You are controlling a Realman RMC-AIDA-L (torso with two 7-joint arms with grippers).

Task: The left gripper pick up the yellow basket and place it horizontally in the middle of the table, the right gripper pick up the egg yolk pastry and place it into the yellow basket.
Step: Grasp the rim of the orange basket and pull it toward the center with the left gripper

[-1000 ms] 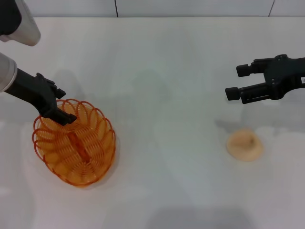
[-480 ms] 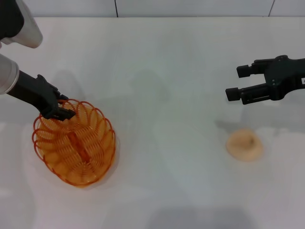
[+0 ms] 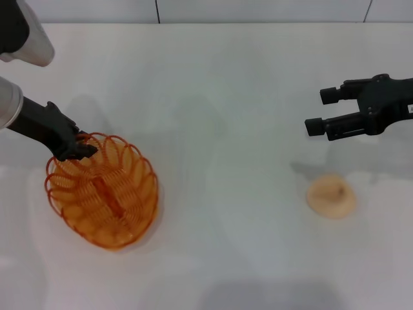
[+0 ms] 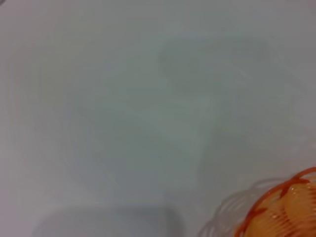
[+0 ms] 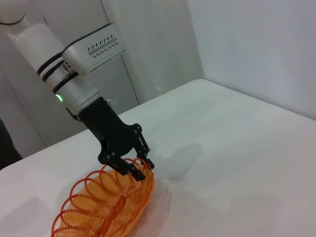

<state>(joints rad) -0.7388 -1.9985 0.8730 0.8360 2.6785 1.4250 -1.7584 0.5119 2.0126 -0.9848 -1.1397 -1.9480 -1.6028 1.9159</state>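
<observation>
the table (image 3: 219,97) is a plain white top that fills most of the head view. the yellow basket (image 3: 102,191) rests on it at the robot's left, near the front, its long axis running at a slant rather than straight across; a bar runs along its base, and a corner of its looped rim also shows in the left wrist view (image 4: 276,212). the left gripper (image 3: 76,147) reaches in from the left edge and sits at the far-left part of the basket's scalloped rim, its fingertips clenched on the wire loops there; the right wrist view shows the same grip from across the table (image 5: 134,168), with the basket (image 5: 106,207) lying below it. the right gripper (image 3: 321,111) hovers over the table at the robot's right, well apart from the basket, its two fingers spread with a clear gap between them and nothing held. the egg yolk pastry (image 3: 331,196) lies on the table just in front of that gripper, untouched
</observation>
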